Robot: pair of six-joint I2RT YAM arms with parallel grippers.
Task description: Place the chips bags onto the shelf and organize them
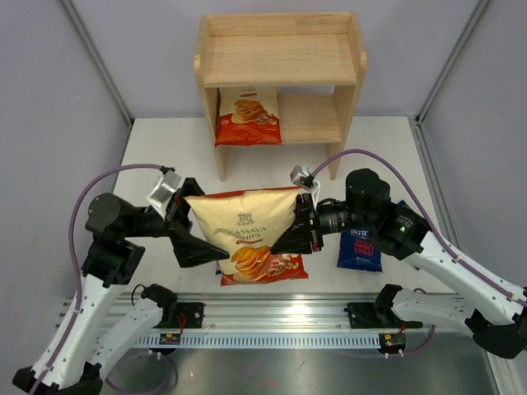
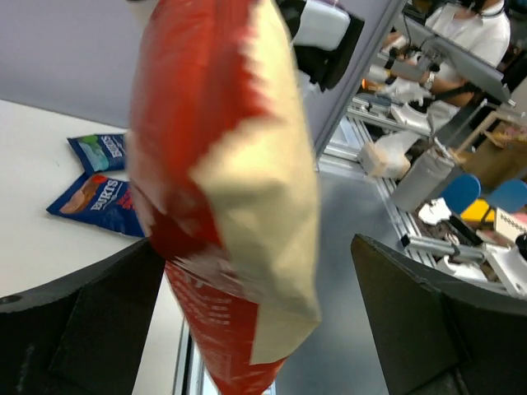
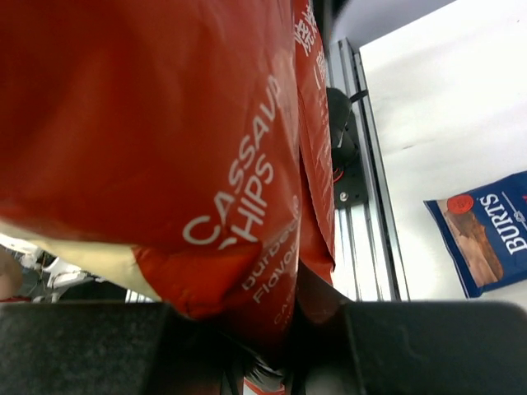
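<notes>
A large cream-topped orange-red "Cassava Chips" bag (image 1: 245,234) hangs above the table's front between both grippers. My right gripper (image 1: 301,232) is shut on its right edge; in the right wrist view the bag (image 3: 206,164) runs down between the fingers (image 3: 280,311). My left gripper (image 1: 196,240) is open at the bag's left side, jaws wide apart around the bag (image 2: 222,189) in the left wrist view (image 2: 257,243). A second cream and orange bag (image 1: 248,117) stands on the lower tier of the wooden shelf (image 1: 280,59). A blue Burts bag (image 1: 360,249) lies under my right arm.
Two blue Burts bags (image 2: 99,151) (image 2: 97,204) lie on the white table in the left wrist view. One Burts bag (image 3: 486,243) shows in the right wrist view. The shelf's top tier (image 1: 272,37) holds nothing. The metal rail (image 1: 288,317) runs along the table's near edge.
</notes>
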